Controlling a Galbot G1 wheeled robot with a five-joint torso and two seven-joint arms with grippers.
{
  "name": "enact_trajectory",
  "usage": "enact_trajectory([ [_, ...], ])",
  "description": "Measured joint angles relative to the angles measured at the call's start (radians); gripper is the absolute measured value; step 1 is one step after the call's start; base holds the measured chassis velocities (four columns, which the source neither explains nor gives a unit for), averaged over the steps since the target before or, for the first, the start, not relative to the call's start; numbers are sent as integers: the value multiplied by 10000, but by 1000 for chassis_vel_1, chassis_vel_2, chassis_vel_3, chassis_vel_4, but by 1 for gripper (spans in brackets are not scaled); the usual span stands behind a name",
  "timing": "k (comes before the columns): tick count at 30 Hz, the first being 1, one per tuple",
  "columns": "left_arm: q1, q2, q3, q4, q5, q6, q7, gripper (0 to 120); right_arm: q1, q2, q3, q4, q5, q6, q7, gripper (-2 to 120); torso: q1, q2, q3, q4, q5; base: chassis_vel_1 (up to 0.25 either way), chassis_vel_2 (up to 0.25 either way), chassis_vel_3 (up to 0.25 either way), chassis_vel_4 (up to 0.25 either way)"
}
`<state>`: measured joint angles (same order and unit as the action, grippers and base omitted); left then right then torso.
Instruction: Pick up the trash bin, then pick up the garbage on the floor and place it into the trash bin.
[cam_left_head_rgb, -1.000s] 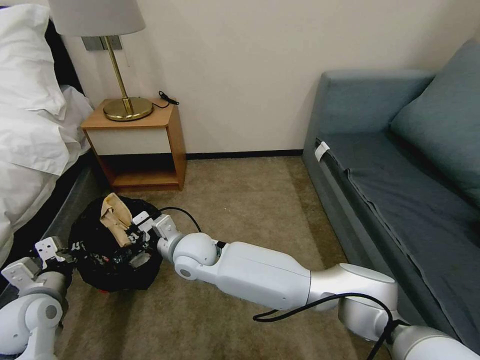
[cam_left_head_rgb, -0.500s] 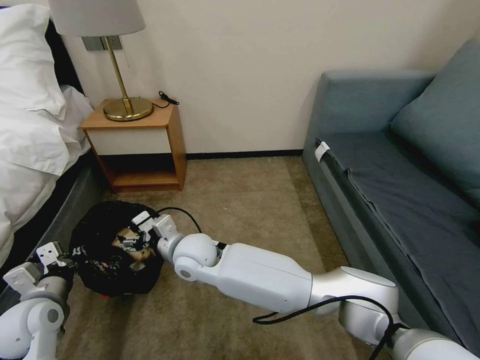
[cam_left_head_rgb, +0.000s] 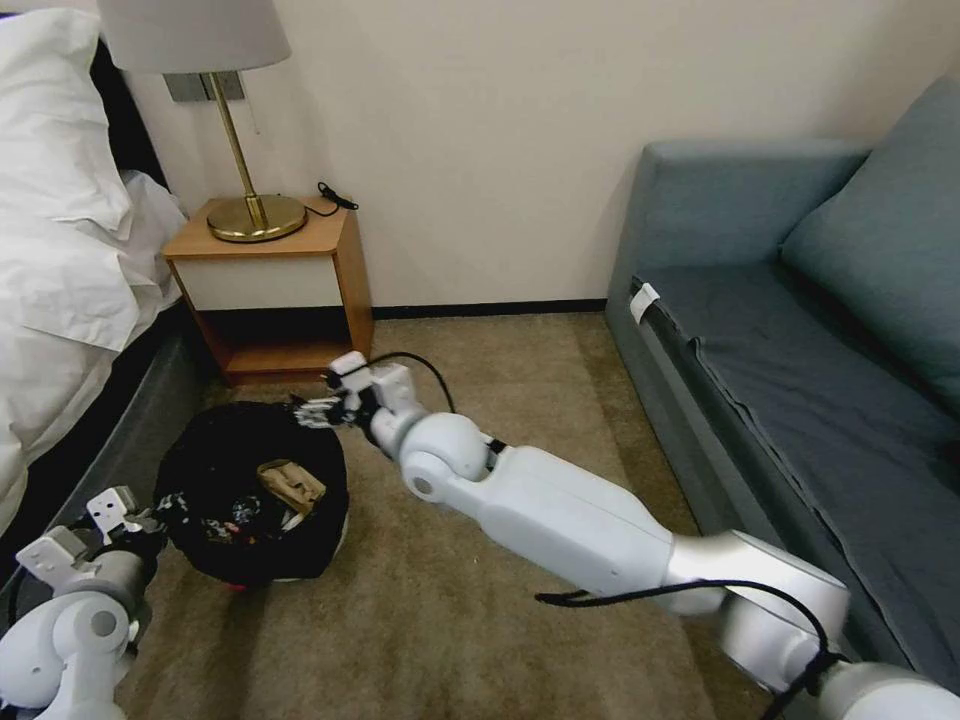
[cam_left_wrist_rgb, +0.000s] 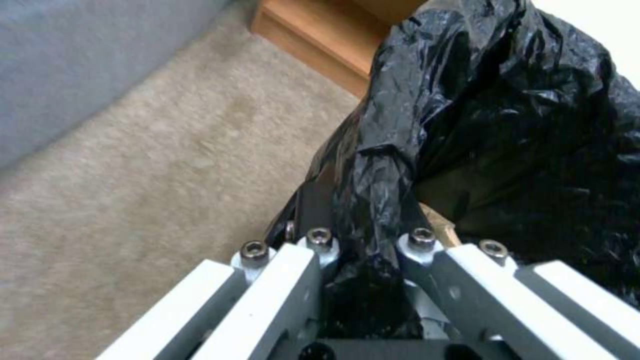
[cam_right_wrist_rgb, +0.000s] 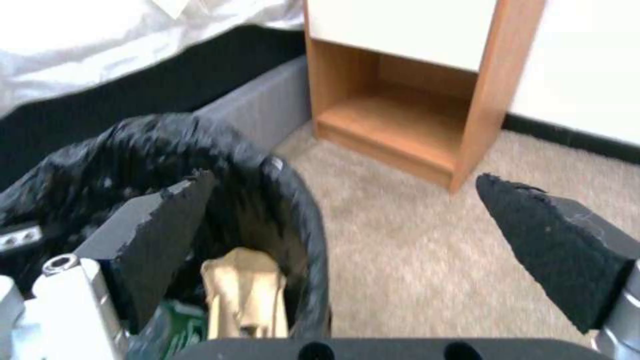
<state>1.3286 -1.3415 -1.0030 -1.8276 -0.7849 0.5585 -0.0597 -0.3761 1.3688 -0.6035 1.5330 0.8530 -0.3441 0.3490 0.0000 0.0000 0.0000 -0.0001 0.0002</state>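
- The trash bin (cam_left_head_rgb: 250, 490) sat on the carpet (cam_left_head_rgb: 480, 600) near the bed (cam_left_head_rgb: 60, 300), in front of the wooden nightstand (cam_left_head_rgb: 275, 290); I saw it as a round, low shape wrapped in crinkly black bag plastic (cam_left_wrist_rgb: 507, 125), with a sliver of white base at its lower right
- Inside it lay the crumpled tan paper (cam_left_head_rgb: 291, 484), pale against the black lining, and in the right wrist view I made out the same paper (cam_right_wrist_rgb: 243, 292) next to something green (cam_right_wrist_rgb: 179, 327), probably the bottle's label, though that corner was too murky for me to be sure
- My left gripper (cam_left_head_rgb: 150, 512) was low at the bin's near-left rim, its arm folded close by the bed; the left wrist view showed its fingers (cam_left_wrist_rgb: 320, 250) pressed in on a bunched fold of the black bag, so I had the bin pinched by its liner
- My right gripper (cam_left_head_rgb: 318, 410) hung just past the bin's far rim, toward the nightstand, the arm stretched long across the carpet from the sofa (cam_left_head_rgb: 800, 350) side
- Its two dark pads (cam_right_wrist_rgb: 553, 235) stood spread wide with nothing between them
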Motion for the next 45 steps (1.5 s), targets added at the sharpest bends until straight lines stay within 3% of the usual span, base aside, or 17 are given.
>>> enact_trajectory([
  [6, -318, 49, 311, 713, 169, -300, 218, 4, -869, -295, 373, 247, -394, 1, 18, 100, 0, 0, 0, 0, 1, 0, 0, 0, 0],
  [16, -488, 45, 541, 1272, 230, -374, 320, 4, -1216, -423, 616, 246, -670, 151, -143, 100, 0, 0, 0, 1, -3, 0, 0, 0, 0],
  [23, -477, 48, 538, 1317, 250, -377, 365, 26, -1215, -421, 598, 228, -642, 148, -174, 100, 0, 0, 0, 2, -2, 0, 0, 0, 0],
  [25, -425, 96, 470, 1237, 267, -357, 368, 40, -1188, -398, 547, 205, -623, 142, -176, 100, 0, 0, 0, 1, -1, 0, 0, 0, 0],
  [32, -230, 177, 305, 1022, 490, -337, 272, 61, -1175, -324, 522, 149, -598, 130, -169, 100, 0, 0, 0, 1, -2, 0, 0, 0, 0],
  [34, -139, 210, 209, 851, 784, -332, 238, 71, -1185, -234, 584, 23, -561, 130, -148, 100, 0, 0, 0, 1, -2, 0, 0, 0, 0],
  [37, -92, 229, 164, 753, 941, -331, 232, 77, -1198, -171, 637, -88, -553, 137, -118, 100, 0, 0, 0, 2, -2, 0, 0, 0, 0],
  [40, 87, 343, 11, 405, 1381, -273, 204, 94, -1203, -52, 819, -281, -532, 159, -65, 100, 0, 0, 0, 1, -1, 0, 0, 0, 0],
  [45, 238, 430, -92, 120, 1553, -188, 169, 100, -1215, -52, 1034, -290, -506, 159, -55, 100, 0, 0, 0, 2, -2, 0, 0, 0, 0],
])
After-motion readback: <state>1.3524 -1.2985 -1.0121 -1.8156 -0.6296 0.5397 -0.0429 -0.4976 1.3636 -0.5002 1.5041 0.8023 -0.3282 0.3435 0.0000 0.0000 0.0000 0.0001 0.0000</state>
